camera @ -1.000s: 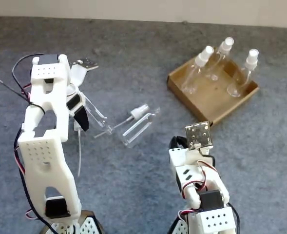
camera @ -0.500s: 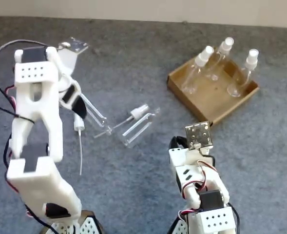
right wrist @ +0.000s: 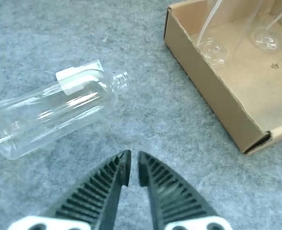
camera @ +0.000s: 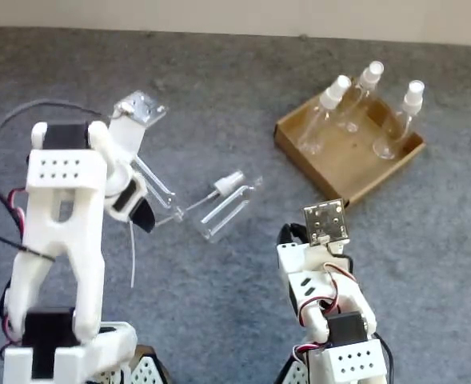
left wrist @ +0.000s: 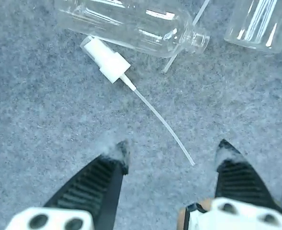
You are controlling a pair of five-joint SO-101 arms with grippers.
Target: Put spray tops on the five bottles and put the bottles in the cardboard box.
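A white spray top (left wrist: 105, 60) with a long thin tube lies on the carpet beyond my open left gripper (left wrist: 172, 155), and the tube's end reaches between the fingers. Just past it lies a clear bottle (left wrist: 131, 24) without a top, and a second bottle (left wrist: 260, 24) lies to one side. From above, the left gripper (camera: 135, 210) hides this spray top's head, with its tube (camera: 131, 256) trailing toward the front. Another spray top (camera: 229, 182) rests against the second bottle (camera: 227, 210). My right gripper (right wrist: 133, 170) is shut and holds nothing, short of that bottle (right wrist: 54, 112).
The cardboard box (camera: 303, 156) sits at the back right with three capped bottles (camera: 359, 96) standing in it. In the right wrist view its near wall (right wrist: 212, 96) is close to the right gripper. Grey carpet covers the whole surface.
The left arm swung out to the left and back, and its gripper now sits a little nearer the front, over the loose spray top. The right arm and the bottles have not moved.
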